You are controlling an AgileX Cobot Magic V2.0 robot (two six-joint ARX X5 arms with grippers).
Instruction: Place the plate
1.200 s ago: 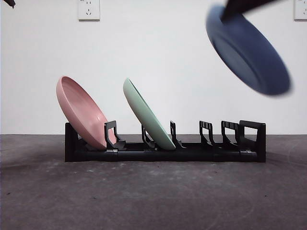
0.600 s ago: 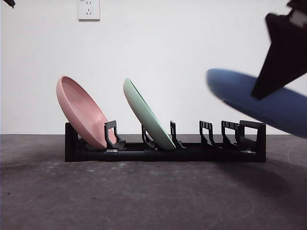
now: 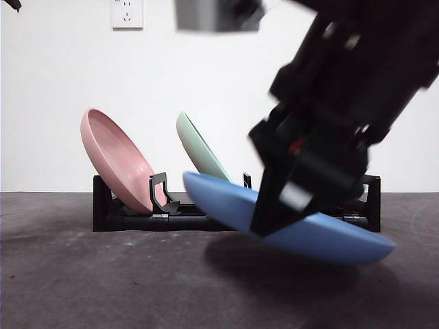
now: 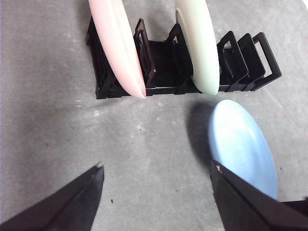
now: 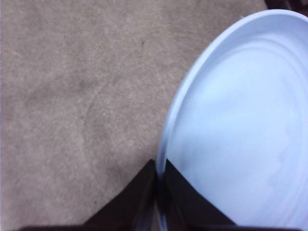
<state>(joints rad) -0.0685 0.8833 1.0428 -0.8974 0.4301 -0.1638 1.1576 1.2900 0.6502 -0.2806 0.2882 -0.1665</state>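
- While the right gripper [image 5: 159, 192] pinches the rim of the blue plate [image 3: 295, 223] between its closed jaws, the plate hangs low and almost flat in front of the rack [image 3: 236, 219], just above the table [image 3: 103, 274]; I judge that it is not yet placed.
- The step in hand is the lowering of the plate toward the table, so the release itself is not begun.
- In the rack the pink plate [image 3: 116, 161] leans in the end slot and the green plate [image 3: 202, 154] leans in a middle slot; the slots on the other side of the green plate look free.
- The next move calls for laying the blue plate flat on the table in front of the rack and letting go of its rim.
- The open room is above the rack and on its free end; in front there is bare table.
- The edges to watch are the green plate, which is near the path, and the tall end frame of the rack.
- The left gripper [image 4: 156, 192] waits apart above the table, with jaws wide open and holding nothing.
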